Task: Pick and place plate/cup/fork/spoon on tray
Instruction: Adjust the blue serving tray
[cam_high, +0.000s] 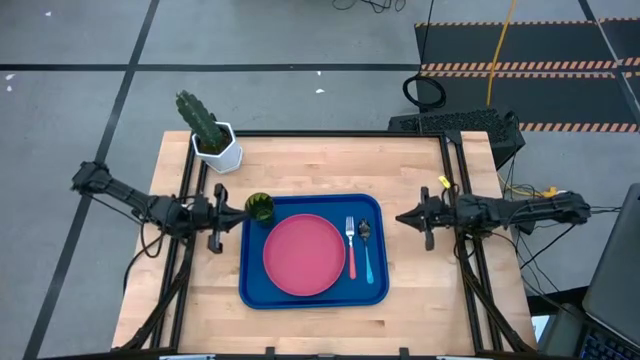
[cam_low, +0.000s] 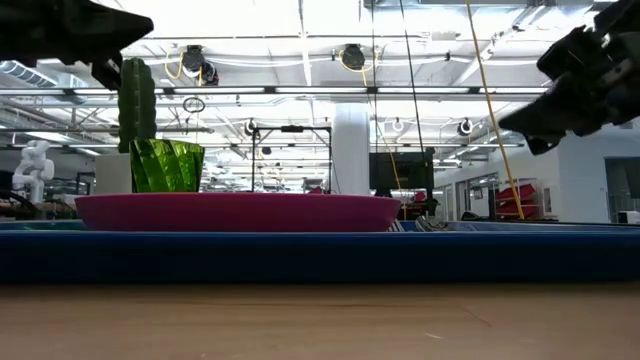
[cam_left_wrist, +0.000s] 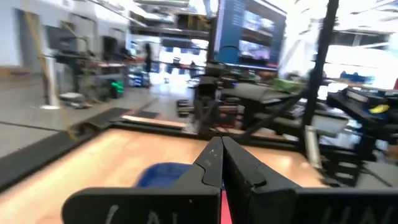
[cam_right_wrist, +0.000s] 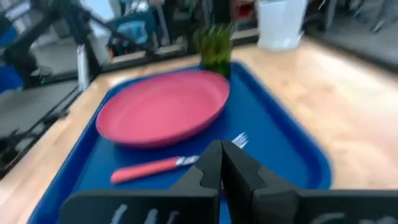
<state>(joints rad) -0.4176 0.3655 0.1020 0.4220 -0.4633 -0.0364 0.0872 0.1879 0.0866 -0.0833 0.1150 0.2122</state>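
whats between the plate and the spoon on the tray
The fork lies between the plate and the spoon on the tray, clearest in the high view.

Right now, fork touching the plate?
Apart. The high view shows a strip of blue tray between the fork and the plate rim.
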